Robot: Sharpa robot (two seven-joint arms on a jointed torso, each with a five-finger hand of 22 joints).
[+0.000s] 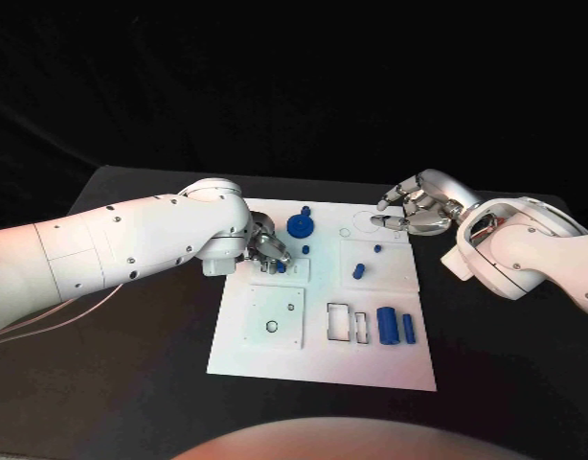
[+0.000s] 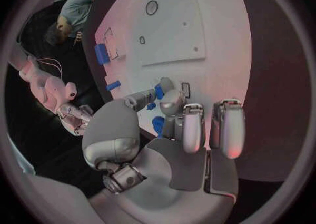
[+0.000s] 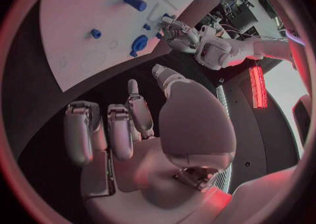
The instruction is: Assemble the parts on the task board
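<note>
The white task board lies mid-table. My left hand reaches over its far-left part, and in the left wrist view the thumb and a finger pinch a small blue part just above the board. A blue gear-like part stands beside that hand. A blue peg lies mid-board, and two blue cylinders lie side by side near the right edge. My right hand hovers over the board's far right corner, fingers loosely apart, holding nothing.
Outlined slots sit beside the two cylinders, and a raised square plate with holes sits on the board's left half. Black table surrounds the board. In the right wrist view the left hand shows beyond the gear.
</note>
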